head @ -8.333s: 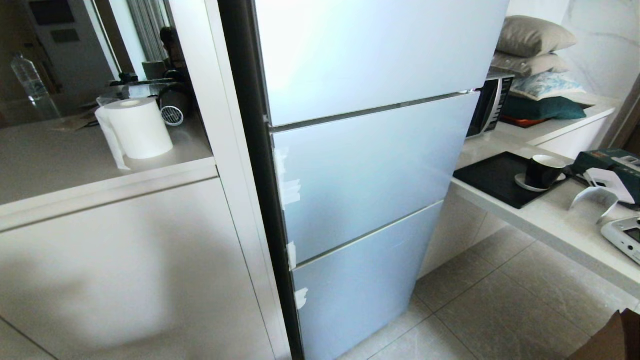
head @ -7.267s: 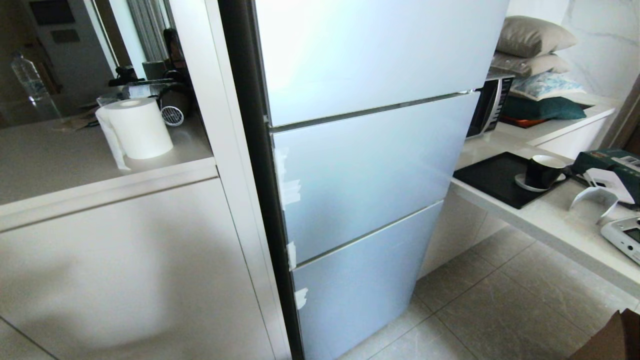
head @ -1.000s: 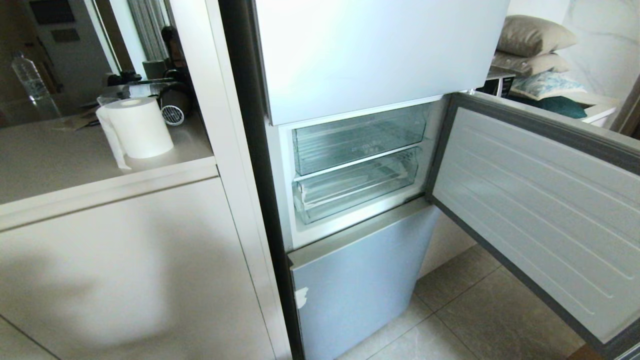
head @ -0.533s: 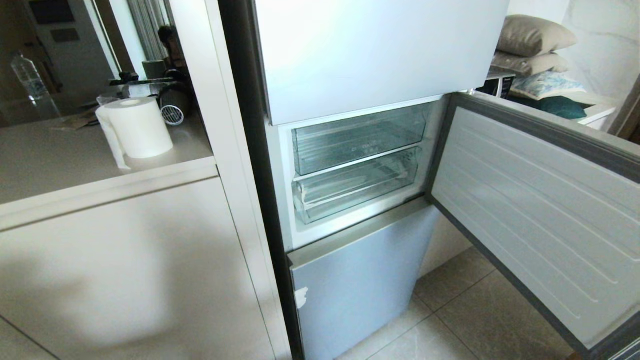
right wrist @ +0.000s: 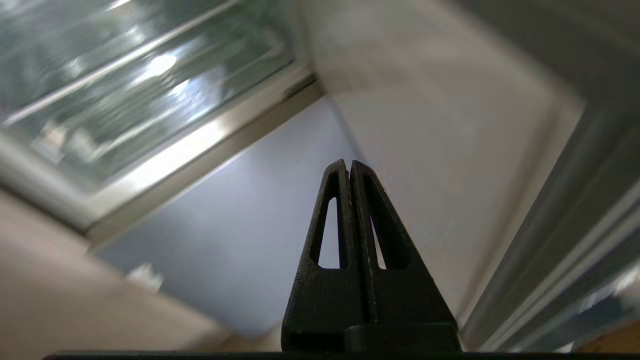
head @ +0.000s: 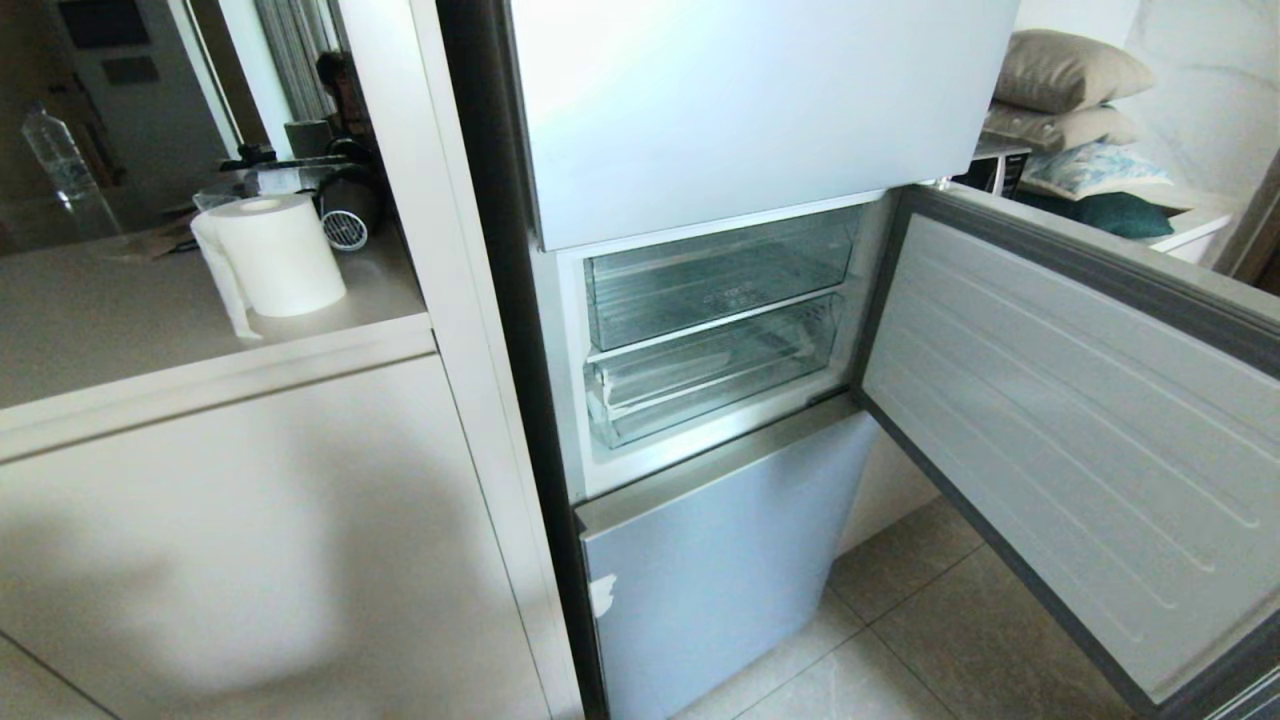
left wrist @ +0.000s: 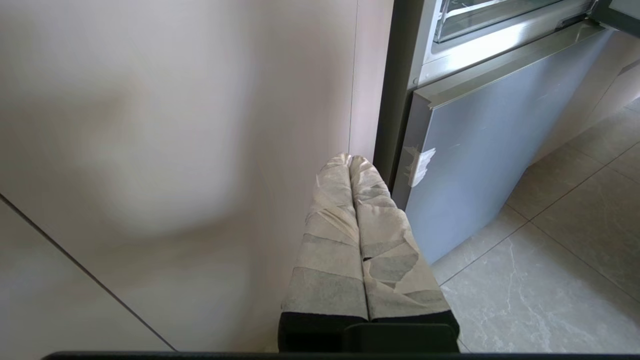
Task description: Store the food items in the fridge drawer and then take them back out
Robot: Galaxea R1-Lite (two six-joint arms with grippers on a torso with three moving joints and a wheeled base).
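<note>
The middle fridge door (head: pixel 1060 420) stands open to the right. Behind it the fridge drawer (head: pixel 710 370), clear and ribbed, sits pushed in under another clear bin (head: pixel 720 270). The food items are out of view. Neither gripper shows in the head view. My right gripper (right wrist: pixel 348 162) has its black fingers pressed together on nothing. It hangs before the lower blue door (right wrist: pixel 240 225), with the blurred fridge drawer (right wrist: pixel 125 90) up and aside of it. My left gripper (left wrist: pixel 350 157), tape-wrapped, is shut and empty beside the cabinet panel (left wrist: pixel 175 150), near the lower blue door (left wrist: pixel 480 150).
The open door blocks the space to the fridge's right. A beige counter (head: pixel 120 330) on the left carries a paper roll (head: pixel 275 255) and dark appliances. Pillows (head: pixel 1070 75) lie on a far counter. Grey floor tiles (head: pixel 900 640) show below the door.
The middle fridge door, shut in the oldest frames, is open. Over the last second it has swung slightly back towards shut.
</note>
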